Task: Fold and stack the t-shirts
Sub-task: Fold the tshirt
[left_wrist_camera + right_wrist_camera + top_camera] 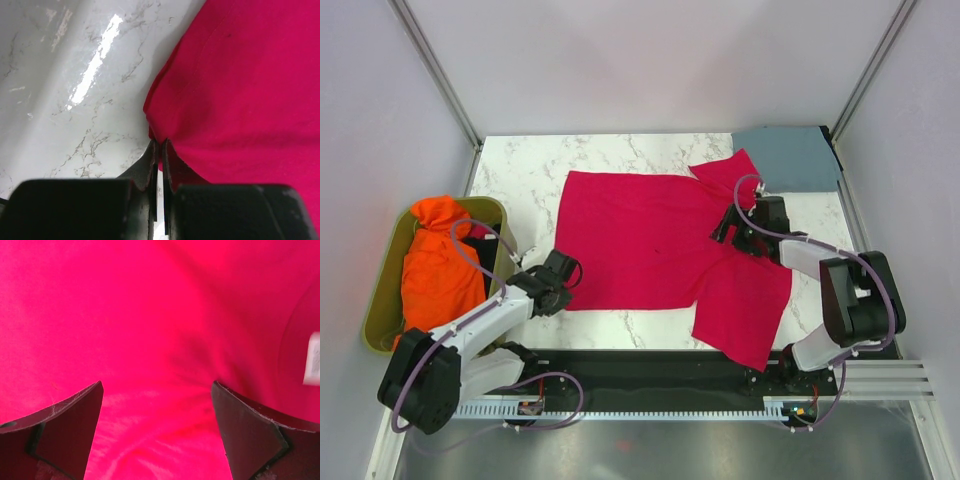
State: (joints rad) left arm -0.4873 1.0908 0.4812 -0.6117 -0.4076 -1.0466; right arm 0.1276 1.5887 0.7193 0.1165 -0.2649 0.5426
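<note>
The crimson-red t-shirt (640, 240) lies spread flat on the marble table (520, 170), one sleeve hanging over the near edge. My left gripper (563, 272) is at the shirt's near left corner. In the left wrist view that gripper (160, 141) is shut, with the edge of the red t-shirt (240, 85) pinched between its tips. My right gripper (732, 225) sits over the shirt's right part; it (157, 385) stands open just above the red cloth (125, 315), with a white tag (312, 357) off to its right. The slate blue-grey t-shirt (788, 158) lies folded at the back right corner.
An olive-green bin (380, 290) stands off the table's left side, holding an orange cloth (435, 265). Pale walls and slanted metal posts (440, 75) close in the table at the back and sides. A black rail (650, 375) runs along the near edge.
</note>
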